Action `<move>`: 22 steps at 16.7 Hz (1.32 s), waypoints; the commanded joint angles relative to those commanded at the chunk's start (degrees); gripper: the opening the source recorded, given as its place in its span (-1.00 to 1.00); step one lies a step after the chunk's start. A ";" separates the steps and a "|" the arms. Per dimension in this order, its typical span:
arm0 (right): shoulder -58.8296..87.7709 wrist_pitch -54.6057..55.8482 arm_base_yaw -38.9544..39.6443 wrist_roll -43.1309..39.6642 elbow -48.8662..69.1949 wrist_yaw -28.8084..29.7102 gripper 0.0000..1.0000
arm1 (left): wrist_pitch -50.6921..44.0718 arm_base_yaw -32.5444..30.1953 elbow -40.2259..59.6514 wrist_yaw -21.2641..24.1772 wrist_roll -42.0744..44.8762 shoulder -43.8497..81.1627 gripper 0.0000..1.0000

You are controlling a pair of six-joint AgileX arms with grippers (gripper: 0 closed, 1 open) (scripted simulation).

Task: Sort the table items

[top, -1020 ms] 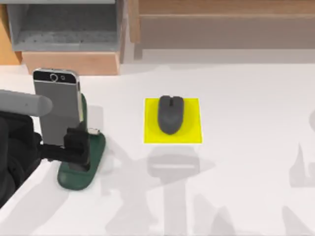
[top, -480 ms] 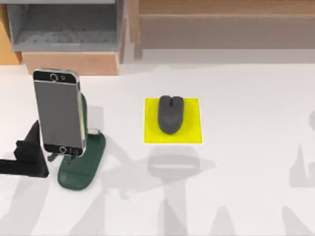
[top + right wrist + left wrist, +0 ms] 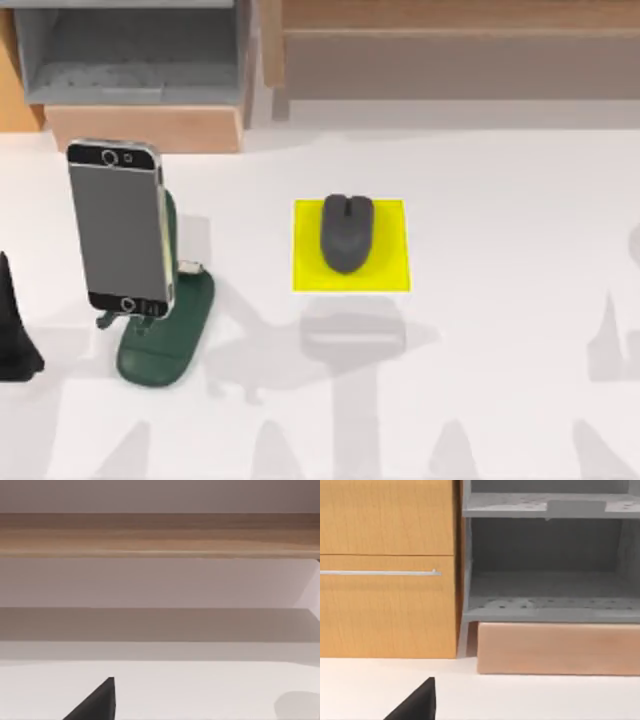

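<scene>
Since a second ago my left arm has been pulling off the phone [image 3: 120,230]: it was across the phone's lower half, then beside it, and now only a dark tip of the left jaws [image 3: 14,330] is showing at the left edge of the surface [image 3: 500,350], well clear of the phone. Whether those jaws are open or closed, I cannot tell; they are holding nothing.

Phone is standing propped on the dark green stand [image 3: 165,335], screen up toward the top camera, long axis running front-to-back, left side of the surface. Mouse [image 3: 346,232] is sitting on the yellow mat [image 3: 390,270] near centre, long axis also front-to-back, apart from the phone. Neither has shifted.

Left wrist camera is facing the wooden cabinet [image 3: 387,567] and the grey shelf unit [image 3: 550,592] behind the surface. Right wrist camera is looking at a wooden ledge [image 3: 160,535] along the back; I cannot tell that arm's jaw state either.

Judging by layout, both items look sorted already. If either needs more handling, phone lies right of my left jaws; left arm is nearer.
</scene>
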 joint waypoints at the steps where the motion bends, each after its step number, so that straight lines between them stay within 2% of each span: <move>1: 0.00 0.00 0.00 0.00 0.00 0.00 1.00 | 0.14 0.62 -0.45 0.31 0.18 -0.79 1.00; 7: 0.56 0.41 -0.21 -0.04 -0.02 -0.18 1.00 | 0.18 0.80 -0.58 0.41 0.23 -1.01 1.00; 11: 8.39 6.37 -3.23 -0.52 -0.08 -2.55 1.00 | 0.18 0.80 -0.58 0.41 0.23 -1.01 1.00; 16: 28.14 22.33 -11.03 -1.45 1.39 -8.01 1.00 | 0.18 0.80 -0.58 0.41 0.23 -1.01 1.00; 22: 59.91 48.24 -22.15 -2.08 5.58 -15.82 1.00 | 0.18 0.80 -0.58 0.41 0.23 -1.01 1.00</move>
